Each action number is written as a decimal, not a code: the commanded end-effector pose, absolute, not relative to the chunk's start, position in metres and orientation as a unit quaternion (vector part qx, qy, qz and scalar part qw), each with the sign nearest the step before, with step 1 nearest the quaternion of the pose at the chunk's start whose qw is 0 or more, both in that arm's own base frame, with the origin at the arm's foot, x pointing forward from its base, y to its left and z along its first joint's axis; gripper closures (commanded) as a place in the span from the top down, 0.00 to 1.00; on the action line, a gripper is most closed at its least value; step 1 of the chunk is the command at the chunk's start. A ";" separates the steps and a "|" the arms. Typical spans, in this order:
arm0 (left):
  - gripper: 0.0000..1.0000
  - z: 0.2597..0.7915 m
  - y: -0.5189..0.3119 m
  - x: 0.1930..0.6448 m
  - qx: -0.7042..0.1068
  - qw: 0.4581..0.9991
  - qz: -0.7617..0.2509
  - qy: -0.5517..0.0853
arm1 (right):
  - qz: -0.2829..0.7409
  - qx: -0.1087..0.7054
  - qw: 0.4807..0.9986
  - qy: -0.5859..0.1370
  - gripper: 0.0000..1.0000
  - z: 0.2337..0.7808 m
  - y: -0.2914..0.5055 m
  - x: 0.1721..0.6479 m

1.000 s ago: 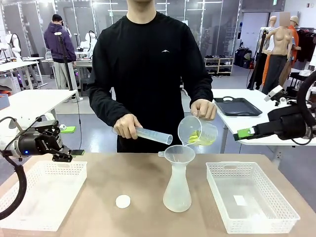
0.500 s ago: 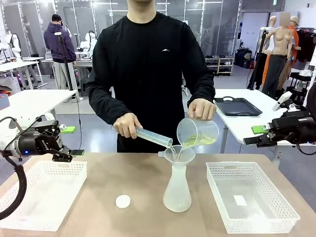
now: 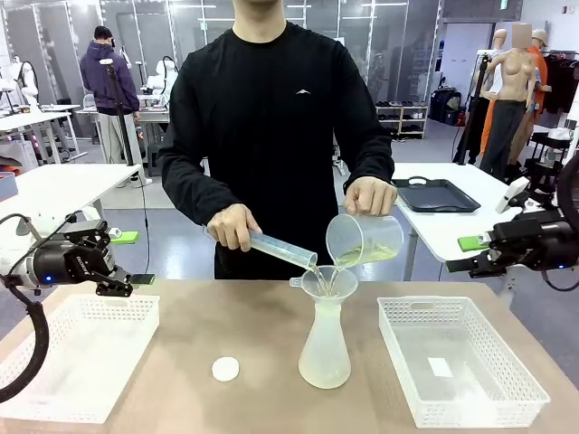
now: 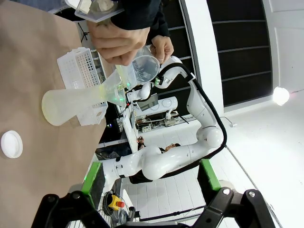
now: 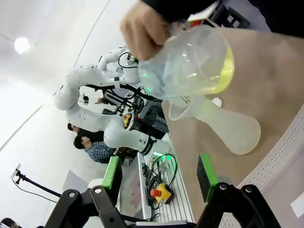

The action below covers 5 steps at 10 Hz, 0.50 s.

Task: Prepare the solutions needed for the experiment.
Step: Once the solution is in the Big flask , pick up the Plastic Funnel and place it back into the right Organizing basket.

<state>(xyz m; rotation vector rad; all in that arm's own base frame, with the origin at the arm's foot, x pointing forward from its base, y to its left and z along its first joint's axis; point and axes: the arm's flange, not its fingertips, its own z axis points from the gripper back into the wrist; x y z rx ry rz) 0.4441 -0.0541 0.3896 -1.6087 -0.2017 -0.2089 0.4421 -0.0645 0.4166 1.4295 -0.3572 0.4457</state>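
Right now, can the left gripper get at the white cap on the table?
Probably yes: the left gripper is open by the left basket, and the white cap lies uncovered beside it; the person's hands are up at the funnel.

A grey floor (image 3: 176,240) runs back to glass-panelled partitions (image 3: 172,27), with a white side table (image 3: 54,185) at the left and a second white table (image 3: 430,221) at the right. A low shelf (image 3: 401,117) at the back holds what may be shoes, and a round ceiling lamp (image 4: 281,95) glows bright.
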 end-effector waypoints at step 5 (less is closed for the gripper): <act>1.00 0.391 -0.055 0.444 -0.720 0.682 -0.095 -0.093 | 0.122 0.674 0.726 -0.059 0.81 0.391 -0.062 0.494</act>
